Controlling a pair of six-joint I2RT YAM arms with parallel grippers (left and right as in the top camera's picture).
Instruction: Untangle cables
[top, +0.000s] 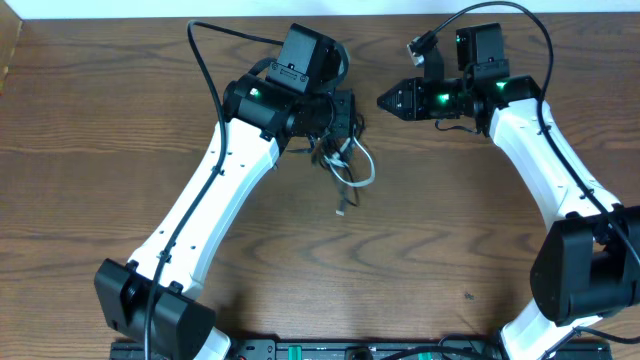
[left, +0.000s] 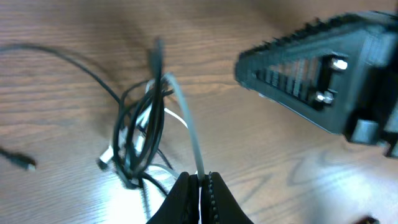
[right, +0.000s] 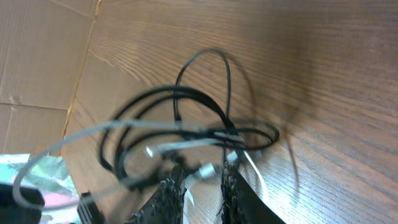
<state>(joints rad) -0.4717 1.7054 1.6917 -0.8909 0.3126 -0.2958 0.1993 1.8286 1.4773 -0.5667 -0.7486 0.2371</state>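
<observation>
Seen from overhead, a dark wooden bench (top: 100, 120) carried two white robot arms. The left hand (left: 200, 186) was fully closed, pinching the white cable (left: 185, 121), a single pale strand that rose out of the tangle. The cables (top: 345, 160) hung in one small loose knot above the middle of the bench, at about five o'clock from the left hand. The knot was mostly thin black cords looped through each other, with one plug end trailing out at six o'clock. The right hand (top: 385, 100) sat at about two o'clock from the knot, apart from it and pointing toward it. In its own wrist view its jaws stood a little apart, with nothing clearly between them.

The cords looked light, limp and smooth, so they would likely slide and drag their neighbours along rather than keep a shape. The best hold for the right hand seemed to be a single black loop at the outer edge of the knot, or a plug, which gives firmer purchase than bare cord.
</observation>
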